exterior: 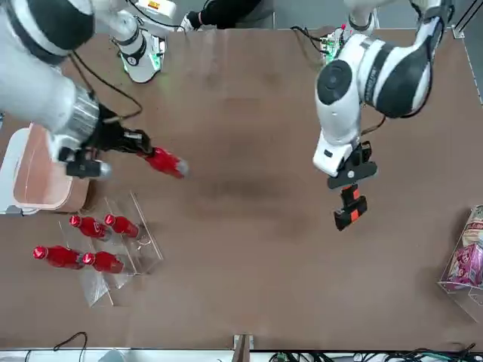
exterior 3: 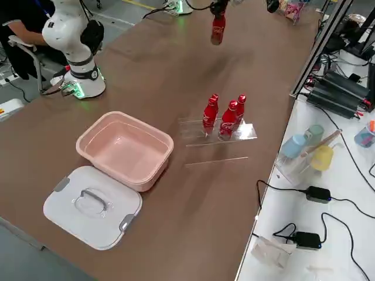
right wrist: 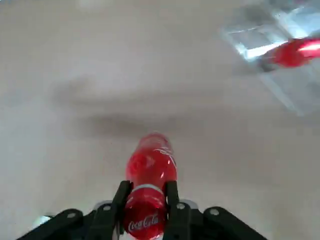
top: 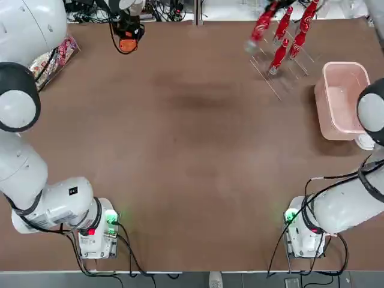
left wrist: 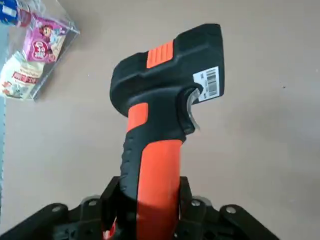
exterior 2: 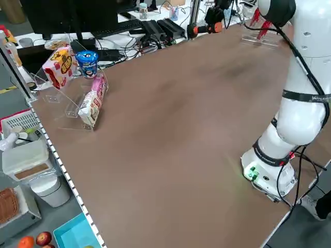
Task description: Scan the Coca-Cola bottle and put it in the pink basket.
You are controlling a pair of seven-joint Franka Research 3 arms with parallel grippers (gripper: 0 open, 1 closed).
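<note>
1 white lid shows only right-side and front.

A robotics lab (cables, monitors ringing the table).

pale pink translucent plastic basket at 9 o'clock, open | flat white lid with grey handle at 7, touching basket | four red Coca-Cola bottles upright on clear acrylic rack, centre | one red bottle held aloft at 12
</note>
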